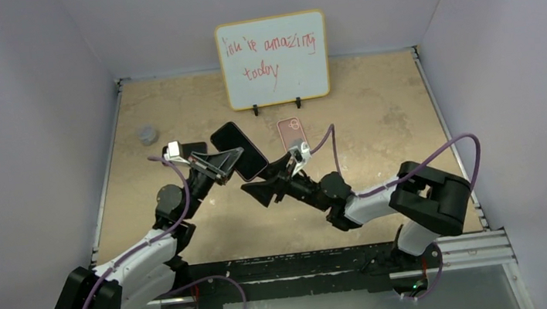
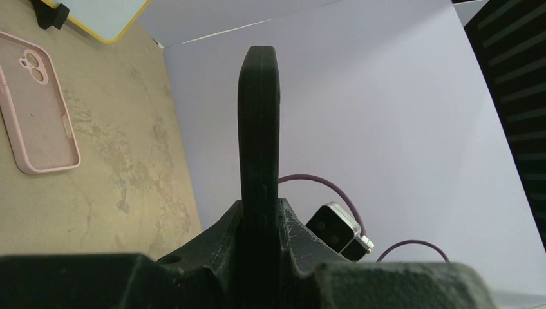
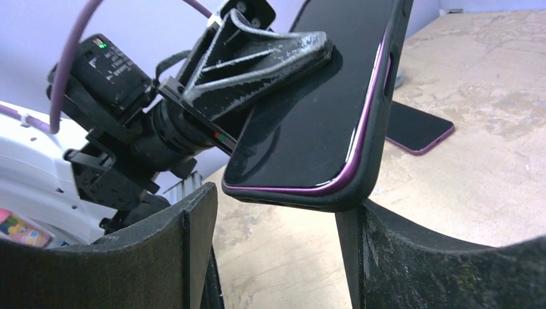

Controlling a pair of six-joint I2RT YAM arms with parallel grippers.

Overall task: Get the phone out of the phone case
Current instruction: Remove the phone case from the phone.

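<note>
Black rubbery phone case (image 2: 259, 116) wraps the phone (image 1: 242, 146), which hangs in mid-air above the tan table (image 1: 376, 127), near its middle; the left gripper (image 1: 232, 158) is clamped on the phone, one finger (image 3: 277, 58) flat against the dark screen and the other behind the case; from the left wrist the handset shows edge-on and upright, rising out of the closed fingers; a thin purple rim of the phone runs inside the case's lip, so it is not yet out; the right gripper (image 1: 253, 190) sits just below the lower end, its fingers apart, the case's bottom corner between them and close beside the right-hand one; contact there cannot be told from these views; a second, pink case (image 1: 292, 130) lies flat and empty on the table beyond the arms, camera cut-out showing; a dark flat slab with a purple edge (image 3: 418, 125) rests on the board behind the held phone; at the back a yellow-framed whiteboard (image 1: 273, 60) stands on two black feet, with red handwriting on it; a small grey lump (image 1: 147, 134) lies near the left wall.
</note>
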